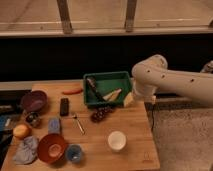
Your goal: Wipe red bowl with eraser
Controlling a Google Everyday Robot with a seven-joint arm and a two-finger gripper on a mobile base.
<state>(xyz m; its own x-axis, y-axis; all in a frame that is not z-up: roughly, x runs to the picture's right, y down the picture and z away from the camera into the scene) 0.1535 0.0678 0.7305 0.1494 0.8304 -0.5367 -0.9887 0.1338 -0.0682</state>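
The red bowl [52, 147] sits at the front left of the wooden table, orange-red with a paler centre. The eraser [64, 106], a small black block, lies flat left of the green bin, well behind the bowl. My gripper [129, 99] hangs from the white arm [165, 82] at the right end of the green bin, far from both the bowl and the eraser. It touches neither of them.
A green bin [107, 80] holds a few items. Around it stand a purple bowl [34, 100], a blue cup [74, 153], a white cup [116, 140], a light blue sponge [54, 125], an orange fruit [21, 131], a cloth [25, 150], grapes [100, 115] and a fork [77, 123].
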